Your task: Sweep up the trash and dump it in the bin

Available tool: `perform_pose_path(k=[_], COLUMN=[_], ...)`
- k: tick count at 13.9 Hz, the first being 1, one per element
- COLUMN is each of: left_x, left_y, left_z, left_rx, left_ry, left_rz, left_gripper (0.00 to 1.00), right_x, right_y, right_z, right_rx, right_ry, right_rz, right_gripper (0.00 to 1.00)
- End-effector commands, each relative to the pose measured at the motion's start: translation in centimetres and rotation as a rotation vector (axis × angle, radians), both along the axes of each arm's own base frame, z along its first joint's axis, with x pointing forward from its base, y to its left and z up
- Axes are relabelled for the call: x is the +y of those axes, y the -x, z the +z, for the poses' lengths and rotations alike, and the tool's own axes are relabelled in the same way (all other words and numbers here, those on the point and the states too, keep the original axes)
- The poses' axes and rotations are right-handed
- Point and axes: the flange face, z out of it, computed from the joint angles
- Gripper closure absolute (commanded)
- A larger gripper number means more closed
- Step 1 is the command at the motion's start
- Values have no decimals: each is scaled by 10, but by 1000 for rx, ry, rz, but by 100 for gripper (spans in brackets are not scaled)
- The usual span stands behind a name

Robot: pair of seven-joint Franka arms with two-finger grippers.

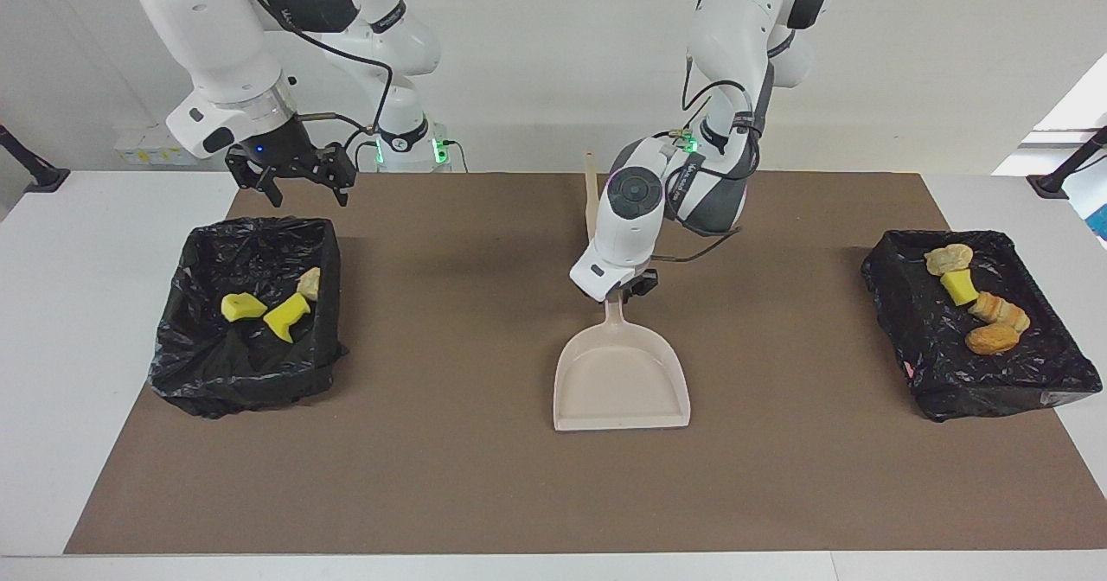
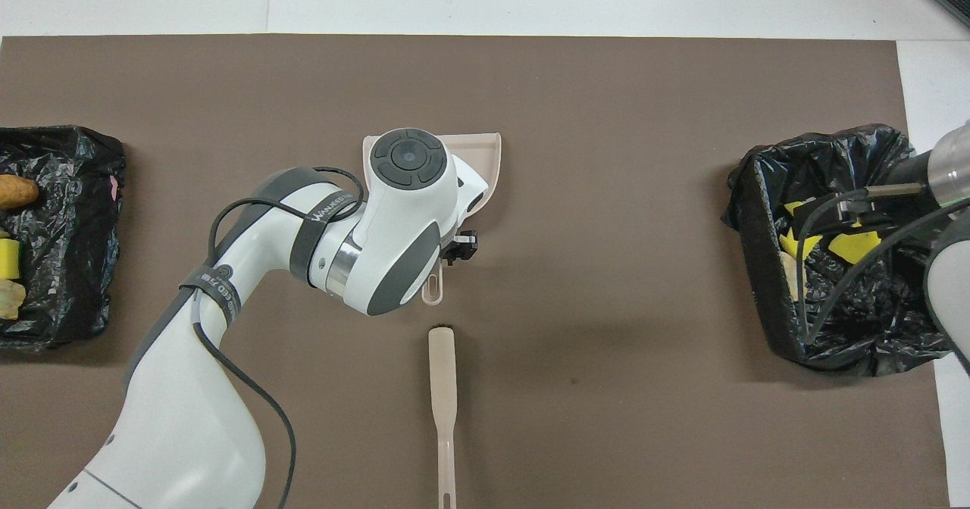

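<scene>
Two lined bins [image 1: 251, 313] [image 1: 977, 322] — trash [image 1: 277, 304] inside both.

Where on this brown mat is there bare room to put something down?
Two bare patches: between the beige plastic dustpan and the black-lined bin at the right arm's end, and between the dustpan and the black-lined tray at the left arm's end. The middle is crowded: left gripper at the dustpan's handle, beige brush nearer the robots.

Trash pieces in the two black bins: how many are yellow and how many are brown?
Yellow pieces: 3
Brown pieces: 4
Total: 7
</scene>
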Motion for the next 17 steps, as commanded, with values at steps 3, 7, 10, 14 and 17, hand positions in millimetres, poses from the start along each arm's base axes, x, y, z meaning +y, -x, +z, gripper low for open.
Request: perform_pose_path(k=[3,7,10,14,17], left_x=[45,134,191,264,294], left_y=[-3,7,28,45,44], left_z=[95,190,237,290,328], left_rx=[-73,-129,-100,-130,-151], left_ry=[33,61,48,60,70], left_rz=[50,-24,-52,-119,-94], left_gripper=[0,0,0,0,0], right_x=[-1,-1,-1,-1,-1], right_y=[5,5,5,5,5], right_z=[1,1,1,1,1], right_rx=[-7,-7,-7,-7,-7], right_ry=[-14,-14,-15,-15,-14], right_rz=[-14,-14,-14,-14,-14], right_gripper=[0,0,0,0,0])
